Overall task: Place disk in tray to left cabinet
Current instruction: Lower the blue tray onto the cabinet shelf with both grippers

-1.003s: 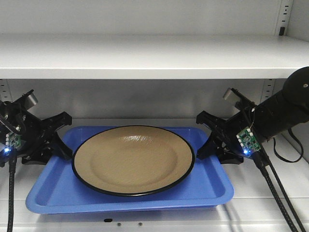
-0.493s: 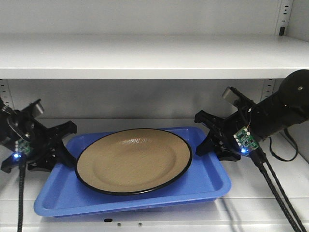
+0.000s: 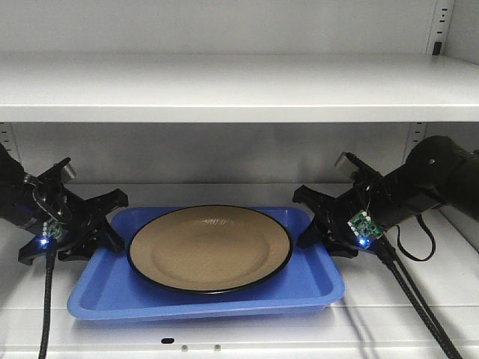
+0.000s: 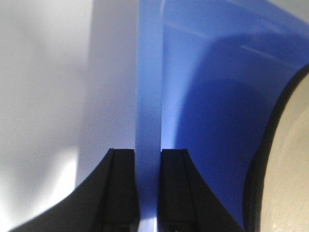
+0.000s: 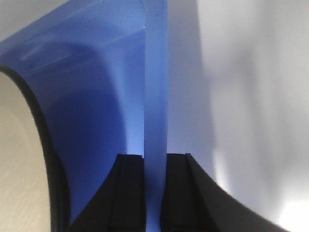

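The tan disk (image 3: 209, 248) with a black rim lies in the blue tray (image 3: 196, 307), inside the white cabinet, low over its lower shelf (image 3: 224, 338). I cannot tell if the tray touches the shelf. My left gripper (image 3: 112, 222) is shut on the tray's left rim. My right gripper (image 3: 303, 217) is shut on the right rim. In the left wrist view the jaws (image 4: 147, 154) pinch the rim (image 4: 148, 96), with the disk (image 4: 289, 164) at the right. In the right wrist view the jaws (image 5: 154, 159) pinch the rim (image 5: 155, 72), with the disk (image 5: 19, 159) at the left.
The cabinet's upper shelf (image 3: 224, 86) runs across above the tray and both arms. Perforated strips (image 3: 441, 22) run up the back wall. The right arm's cables (image 3: 419, 299) hang down over the shelf's front right.
Both grippers have carried the tray with the disk further back into the cabinet and lower toward the shelf. The grips on both rims are unchanged.
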You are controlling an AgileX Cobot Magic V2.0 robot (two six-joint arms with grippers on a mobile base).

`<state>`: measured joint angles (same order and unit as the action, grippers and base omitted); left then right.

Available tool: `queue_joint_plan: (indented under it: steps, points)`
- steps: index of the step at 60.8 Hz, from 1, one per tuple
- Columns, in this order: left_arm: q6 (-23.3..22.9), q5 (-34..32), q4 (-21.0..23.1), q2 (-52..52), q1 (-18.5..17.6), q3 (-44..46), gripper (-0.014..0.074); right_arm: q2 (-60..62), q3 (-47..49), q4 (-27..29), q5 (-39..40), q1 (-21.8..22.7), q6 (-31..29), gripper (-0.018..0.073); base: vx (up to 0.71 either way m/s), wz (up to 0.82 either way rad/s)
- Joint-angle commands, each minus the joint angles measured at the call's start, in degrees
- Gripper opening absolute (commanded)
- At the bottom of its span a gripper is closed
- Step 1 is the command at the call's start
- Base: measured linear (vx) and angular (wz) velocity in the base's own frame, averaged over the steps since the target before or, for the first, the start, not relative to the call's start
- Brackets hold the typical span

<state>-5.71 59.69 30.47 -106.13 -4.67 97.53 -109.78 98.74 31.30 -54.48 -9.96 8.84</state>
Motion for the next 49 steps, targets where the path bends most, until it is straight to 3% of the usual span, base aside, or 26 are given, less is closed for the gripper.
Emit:
queue_joint_plan:
  steps: [1, 14, 29, 39, 49]
  points:
    - [1.9, -3.4, 8.6, 3.0, -1.7, 1.9, 0.0076, 2.6, 2.5, 5.9, 3.0, -1.5, -1.5, 0.0025, 0.00, 0.00]
    - [5.0, -5.6, 8.6, 1.9, -1.7, 1.9, 0.0220, 1.3, 2.5, 4.3, 4.7, -1.5, -4.9, 0.0099, 0.00, 0.00]
    - [9.1, -7.1, 8.4, 1.6, -1.7, 2.2, 0.0388, 1.2, 2.5, 1.4, 8.2, -1.4, -10.6, 0.0281, 0.00, 0.00]
    - [9.4, -7.6, 4.7, 1.6, -1.7, 2.2, 0.0454, 1.6, 2.5, -1.0, 8.8, -0.7, -9.2, 0.0432, 0.00, 0.00]
    - [9.4, -7.0, 2.5, 1.6, -1.0, 2.2, 0.0458, 2.3, 2.6, 0.1, 9.1, 1.6, -5.8, 0.0502, 0.00, 0.00]
